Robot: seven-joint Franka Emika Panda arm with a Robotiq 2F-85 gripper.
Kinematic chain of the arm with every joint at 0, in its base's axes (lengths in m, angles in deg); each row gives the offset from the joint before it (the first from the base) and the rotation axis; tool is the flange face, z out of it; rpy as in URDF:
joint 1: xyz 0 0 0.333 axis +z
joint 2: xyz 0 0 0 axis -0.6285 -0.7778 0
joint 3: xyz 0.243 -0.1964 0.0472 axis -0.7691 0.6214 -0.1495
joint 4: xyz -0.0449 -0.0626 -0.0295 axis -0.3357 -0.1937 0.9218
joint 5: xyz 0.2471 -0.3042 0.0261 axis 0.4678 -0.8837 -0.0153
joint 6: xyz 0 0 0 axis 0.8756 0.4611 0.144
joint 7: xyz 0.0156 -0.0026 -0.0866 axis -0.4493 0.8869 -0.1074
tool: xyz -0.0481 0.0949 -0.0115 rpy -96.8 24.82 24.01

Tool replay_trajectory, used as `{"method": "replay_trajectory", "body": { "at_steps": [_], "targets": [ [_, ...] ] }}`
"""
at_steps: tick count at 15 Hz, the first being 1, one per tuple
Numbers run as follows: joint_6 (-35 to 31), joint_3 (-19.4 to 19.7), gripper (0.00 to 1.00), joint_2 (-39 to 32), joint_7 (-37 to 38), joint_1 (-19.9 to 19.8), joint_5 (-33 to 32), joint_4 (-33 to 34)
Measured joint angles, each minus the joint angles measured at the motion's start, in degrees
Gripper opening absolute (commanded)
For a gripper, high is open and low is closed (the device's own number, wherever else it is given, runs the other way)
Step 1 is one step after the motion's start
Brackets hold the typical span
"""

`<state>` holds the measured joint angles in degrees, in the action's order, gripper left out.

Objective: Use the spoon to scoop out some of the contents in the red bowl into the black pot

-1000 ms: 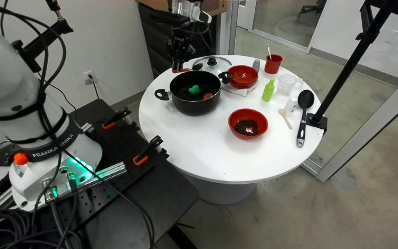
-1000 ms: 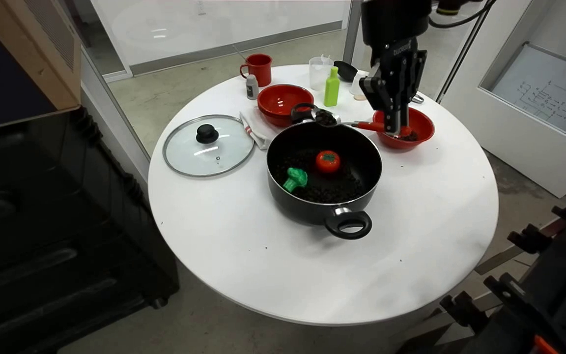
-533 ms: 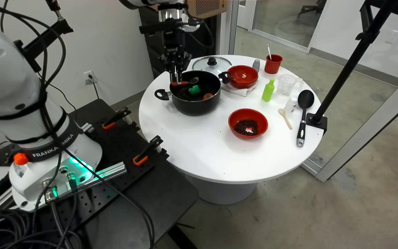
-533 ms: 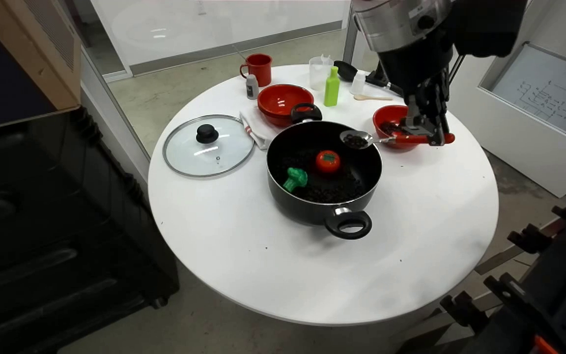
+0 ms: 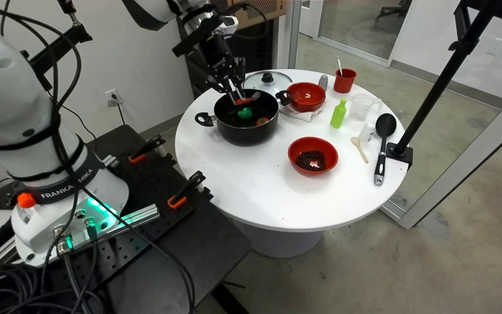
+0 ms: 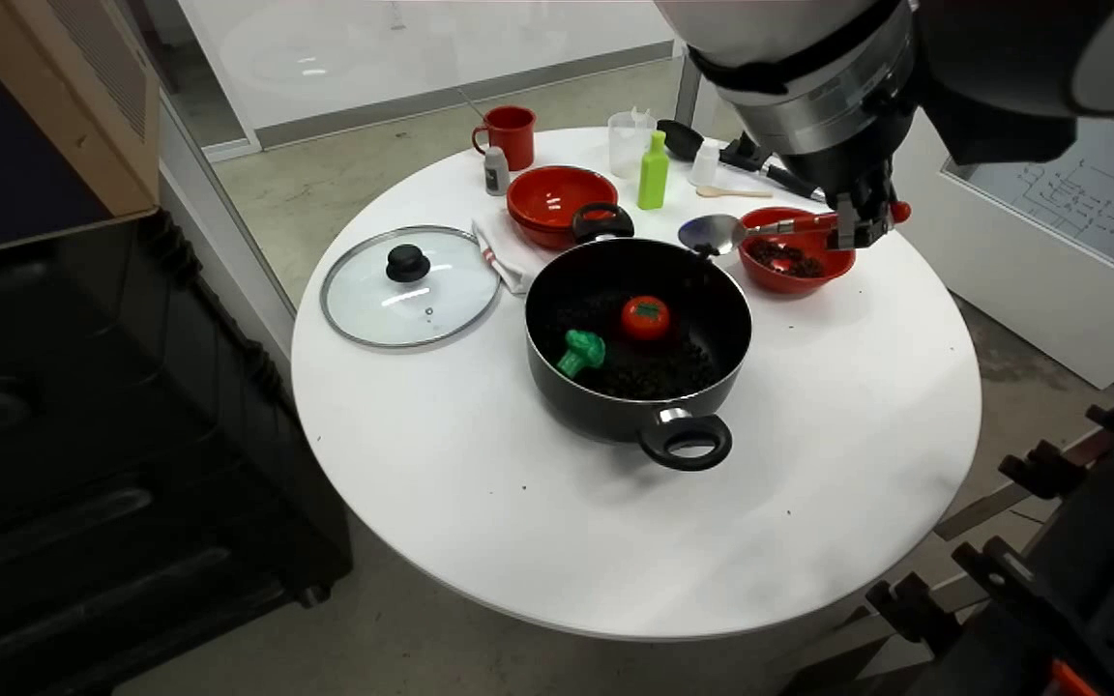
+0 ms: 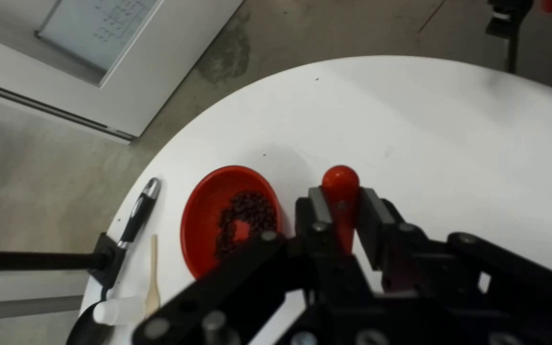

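So, the jaws were clamped snug on the red handle of the spoon, pinching it from both sides with the rounded end poking out past them. Up front, the spoon's head hung tipped over the black pot, with a few dark specks just under its lip. Looked to me like the dump was happening right then. The metal I could see was mostly bare, so my guess was the load was nearly out, though I couldn't tell if anything had stuck on the hidden side.

Down in the pot, dark bits covered a good part of the bottom around a tomato and some green broccoli; no telling how much came off this spoonful. Further out on the tabletop, apart from the pot, the red bowl had a decent pile of dark beans left in it. Since the job only asked for "some", I'd have called it almost done: scooping and carrying looked finished, pouring close to it. What was left, in my view, was shaking off any stragglers and then putting the spoon down somewhere.
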<state>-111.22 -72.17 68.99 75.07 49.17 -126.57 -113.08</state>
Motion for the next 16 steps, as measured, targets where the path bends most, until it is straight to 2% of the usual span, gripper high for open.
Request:
{"method": "replay_trajectory", "body": {
  "at_steps": [6,7,9,12,16],
  "targets": [
    [-0.15,-2.28,0.05,3.26,12.19,0.69,-19.72,-4.20],
    [-0.32,-2.54,0.05,3.76,13.17,0.58,-20.25,-4.75],
    [-1.27,-2.76,0.05,4.56,12.43,-0.04,-16.62,-5.45],
    [-3.15,-2.46,0.05,5.37,7.60,-2.41,-6.55,-5.66],
    [-7.53,0.51,0.05,7.34,3.43,-7.16,2.90,-6.11]
  ]
}}
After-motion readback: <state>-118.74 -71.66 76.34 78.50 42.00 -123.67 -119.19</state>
